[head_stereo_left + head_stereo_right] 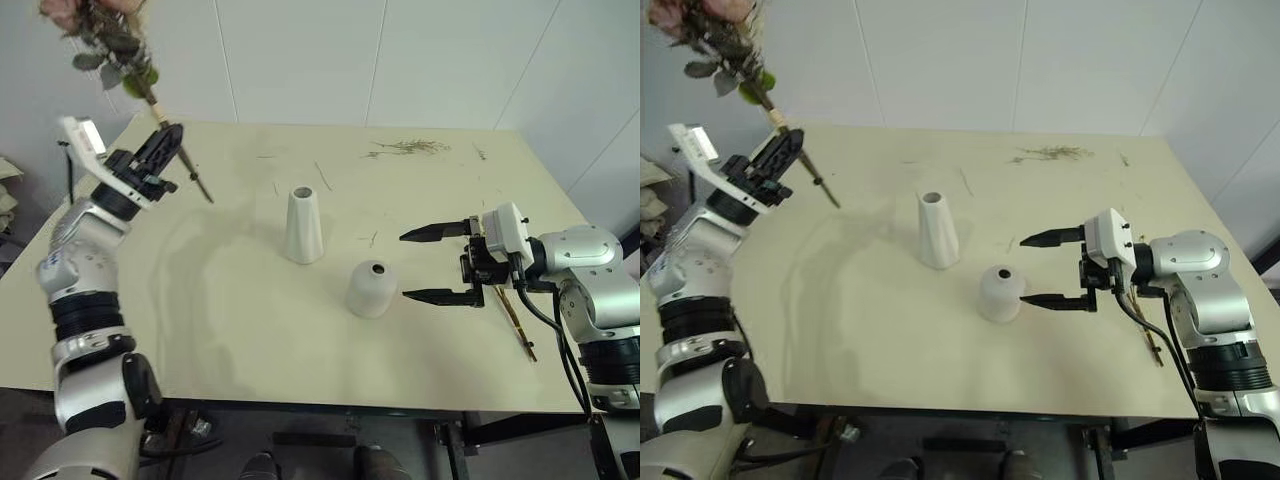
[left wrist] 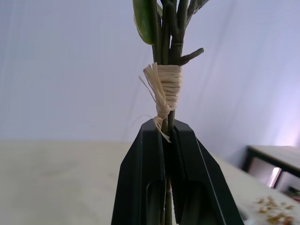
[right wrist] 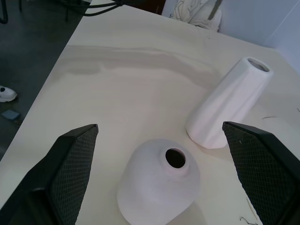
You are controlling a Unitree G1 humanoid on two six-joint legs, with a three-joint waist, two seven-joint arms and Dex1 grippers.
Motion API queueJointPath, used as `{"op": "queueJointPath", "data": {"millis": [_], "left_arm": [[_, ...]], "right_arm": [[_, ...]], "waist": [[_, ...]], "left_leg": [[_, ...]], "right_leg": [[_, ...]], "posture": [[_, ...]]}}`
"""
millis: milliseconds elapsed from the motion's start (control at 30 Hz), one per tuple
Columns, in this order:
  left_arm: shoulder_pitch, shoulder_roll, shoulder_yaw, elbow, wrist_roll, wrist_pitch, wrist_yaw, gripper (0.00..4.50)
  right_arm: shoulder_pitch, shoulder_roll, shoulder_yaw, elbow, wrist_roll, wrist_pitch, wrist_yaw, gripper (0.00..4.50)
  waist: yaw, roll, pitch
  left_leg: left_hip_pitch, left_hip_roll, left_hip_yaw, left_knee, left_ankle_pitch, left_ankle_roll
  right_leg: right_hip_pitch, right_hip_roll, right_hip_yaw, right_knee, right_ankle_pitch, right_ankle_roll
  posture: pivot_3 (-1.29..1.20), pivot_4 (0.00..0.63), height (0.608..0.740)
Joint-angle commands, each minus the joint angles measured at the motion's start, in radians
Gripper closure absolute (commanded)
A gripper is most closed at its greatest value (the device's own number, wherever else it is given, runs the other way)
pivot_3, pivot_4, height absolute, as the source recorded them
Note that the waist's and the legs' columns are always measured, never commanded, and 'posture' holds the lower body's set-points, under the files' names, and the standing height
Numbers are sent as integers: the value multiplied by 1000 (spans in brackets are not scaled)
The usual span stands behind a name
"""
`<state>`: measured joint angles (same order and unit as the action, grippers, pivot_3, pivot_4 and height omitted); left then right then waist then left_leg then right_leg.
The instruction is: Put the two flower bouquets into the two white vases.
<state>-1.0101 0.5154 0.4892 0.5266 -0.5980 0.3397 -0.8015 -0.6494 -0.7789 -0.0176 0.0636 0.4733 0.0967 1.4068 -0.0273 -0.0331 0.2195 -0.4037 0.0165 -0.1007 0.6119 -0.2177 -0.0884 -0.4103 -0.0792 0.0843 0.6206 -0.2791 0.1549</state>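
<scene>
Short rounded white vase [image 1: 371,290] with its small top hole sits just off my right hand [image 1: 418,265], whose two black fingers stand wide apart and grip nothing. Beyond it, standing apart, is the tall tapered white vase [image 1: 303,226], upright on the pale table [image 1: 250,330]. Behind that hand's wrist lies a thin stem [image 1: 512,318], the small bunch as far as I can tell. My left hand [image 1: 168,140] is raised above the table's far left corner, fingers clamped together on the raffia-bound stems of the large bouquet of pink roses and dark leaves [image 1: 110,40], whose blooms point up and away from the hand.
</scene>
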Motion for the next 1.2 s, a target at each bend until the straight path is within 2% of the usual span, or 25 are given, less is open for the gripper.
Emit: {"op": "queueJointPath", "data": {"millis": [33,167,433,700,967,1200], "left_arm": [[-95,-45,-28,83,-2,-91,-37,4477],[-166,-100,-80,194,27,-150,-96,4477],[-225,-169,-148,293,46,-202,-194,4477],[-253,-171,-161,357,71,-249,-235,4477],[-250,-191,-160,451,118,-406,-252,4477],[-268,-212,-152,489,118,-431,-258,4477]], "right_arm": [[7,-10,-43,-53,18,15,-32,0],[26,-12,-52,-84,18,29,-56,0],[109,-6,-86,-170,25,59,-133,0],[142,5,-90,-213,30,73,-182,0],[171,12,-100,-249,37,75,-226,0],[192,8,-111,-272,43,76,-254,0]], "waist": [[-1,0,0],[-2,0,0],[-3,0,0],[-4,0,0],[-1,0,0],[-1,0,0]], "left_leg": [[0,0,0,0,0,0],[0,0,0,0,0,0],[-1,0,1,0,-1,3],[-1,0,1,0,-1,3],[-1,0,1,0,-1,3],[-1,0,1,0,-1,3]], "right_leg": [[0,0,0,0,0,0],[0,0,0,0,0,0],[-1,0,1,0,0,1],[-1,0,2,0,0,1],[-1,0,2,-1,0,1],[0,0,2,-1,0,1]], "posture": [[0,150,740],[0,150,740],[0,150,740],[0,150,740],[0,150,740],[0,150,740]]}}
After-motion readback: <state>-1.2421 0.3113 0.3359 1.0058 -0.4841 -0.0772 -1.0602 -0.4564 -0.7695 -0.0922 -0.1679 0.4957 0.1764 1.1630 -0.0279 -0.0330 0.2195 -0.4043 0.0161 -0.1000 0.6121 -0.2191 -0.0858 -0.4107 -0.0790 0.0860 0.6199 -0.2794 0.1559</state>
